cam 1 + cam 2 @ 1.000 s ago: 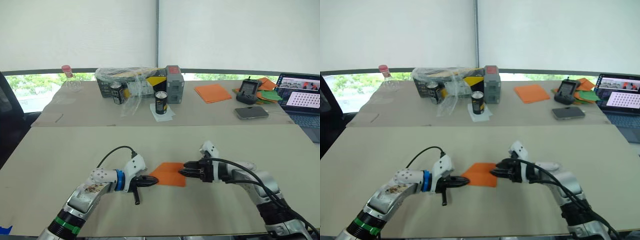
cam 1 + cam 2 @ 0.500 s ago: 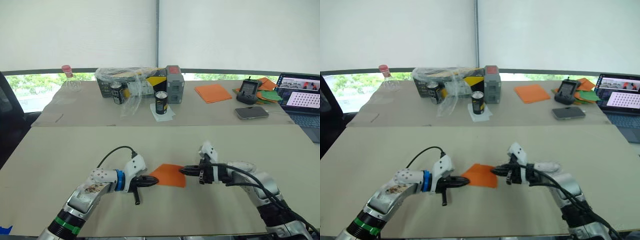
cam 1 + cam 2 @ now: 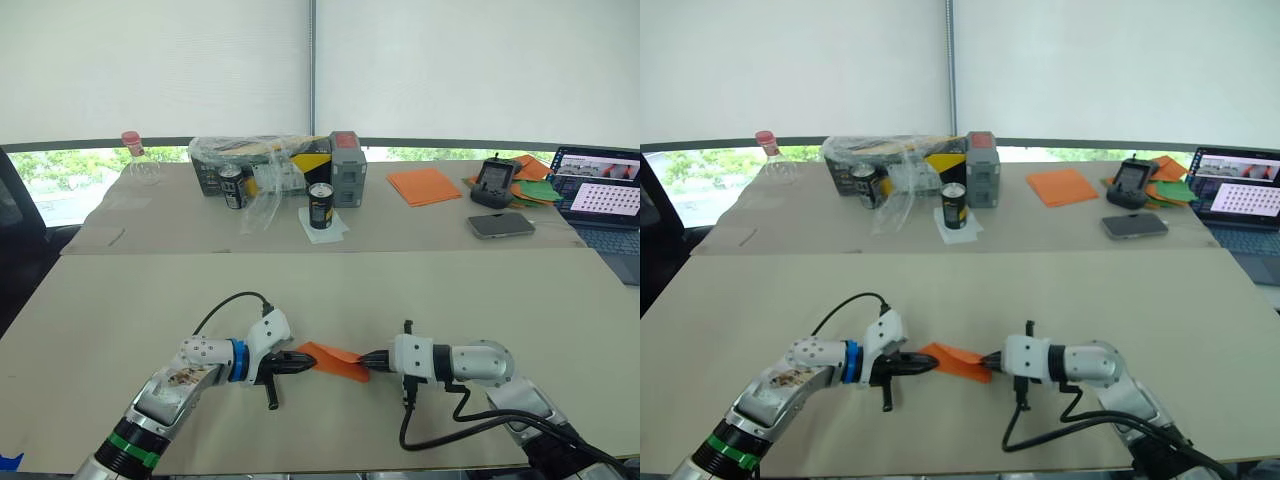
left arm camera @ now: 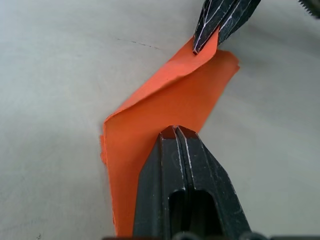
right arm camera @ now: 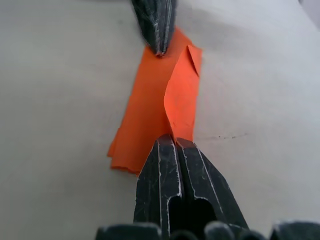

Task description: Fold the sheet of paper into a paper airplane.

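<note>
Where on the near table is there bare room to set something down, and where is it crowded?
Bare tabletop lies left of the left gripper, and more between the sheet of paper and the far table's cans. Crowded: the middle, where both grippers, including the right gripper, pinch the paper.

The two head cameras look forward and down from above the robot's arms, taking in the long beige table from its near edge to the window blinds behind it; the pair frame almost the same scene, slightly offset sideways. Each wrist camera sits close behind its own black fingers and faces along them, very near the tabletop. Both wrist views share the folded orange sheet of paper, seen from opposite ends.
</note>
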Robot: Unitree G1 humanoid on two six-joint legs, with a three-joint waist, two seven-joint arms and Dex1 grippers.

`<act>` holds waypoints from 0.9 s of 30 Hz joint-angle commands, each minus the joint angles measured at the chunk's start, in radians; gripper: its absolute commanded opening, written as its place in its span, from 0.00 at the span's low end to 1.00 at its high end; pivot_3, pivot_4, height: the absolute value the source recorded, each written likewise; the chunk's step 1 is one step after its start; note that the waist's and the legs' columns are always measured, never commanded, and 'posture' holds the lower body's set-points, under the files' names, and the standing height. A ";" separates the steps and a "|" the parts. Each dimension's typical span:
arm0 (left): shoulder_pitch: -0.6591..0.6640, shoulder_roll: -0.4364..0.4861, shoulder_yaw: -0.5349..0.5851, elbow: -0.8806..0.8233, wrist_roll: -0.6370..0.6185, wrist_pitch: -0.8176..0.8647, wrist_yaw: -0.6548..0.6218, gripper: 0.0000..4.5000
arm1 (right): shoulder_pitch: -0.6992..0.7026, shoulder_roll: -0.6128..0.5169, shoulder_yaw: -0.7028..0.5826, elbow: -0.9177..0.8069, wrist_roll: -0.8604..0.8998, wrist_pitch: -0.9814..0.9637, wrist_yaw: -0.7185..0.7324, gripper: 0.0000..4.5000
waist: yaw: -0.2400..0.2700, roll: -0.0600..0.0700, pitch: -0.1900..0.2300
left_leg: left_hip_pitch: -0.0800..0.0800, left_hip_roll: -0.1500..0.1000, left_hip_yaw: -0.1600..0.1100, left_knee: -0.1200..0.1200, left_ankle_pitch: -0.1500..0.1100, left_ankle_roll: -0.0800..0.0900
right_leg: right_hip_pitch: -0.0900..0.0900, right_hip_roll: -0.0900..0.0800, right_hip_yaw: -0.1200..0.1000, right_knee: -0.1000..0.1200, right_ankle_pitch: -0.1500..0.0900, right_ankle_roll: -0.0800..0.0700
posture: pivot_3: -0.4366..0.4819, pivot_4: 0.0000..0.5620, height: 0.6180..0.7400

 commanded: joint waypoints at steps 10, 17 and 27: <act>-0.029 -0.061 0.229 -0.019 -0.262 0.260 0.040 0.00 | 0.011 0.005 0.068 0.062 -0.144 -0.120 -0.052 0.00 | -0.007 -0.001 0.000 | 0.001 0.002 0.000 0.000 0.000 0.000 | 0.001 0.001 0.000 0.001 0.000 0.000 | 0.48 0.27 1.00; -0.122 -0.114 0.269 0.043 -0.293 0.304 0.108 0.00 | 0.007 0.018 0.086 0.080 -0.154 -0.110 -0.059 0.00 | -0.007 -0.001 0.000 | 0.002 0.002 -0.001 0.000 0.000 0.000 | 0.001 0.002 0.000 0.002 0.000 0.000 | 0.48 0.27 1.00; -0.122 -0.138 0.129 0.062 -0.209 0.244 0.105 0.00 | 0.020 0.023 0.078 0.067 -0.168 -0.097 -0.072 0.00 | -0.022 -0.002 -0.001 | 0.002 0.002 -0.001 -0.001 0.000 0.000 | 0.000 0.002 0.001 0.002 0.000 -0.001 | 0.48 0.27 1.00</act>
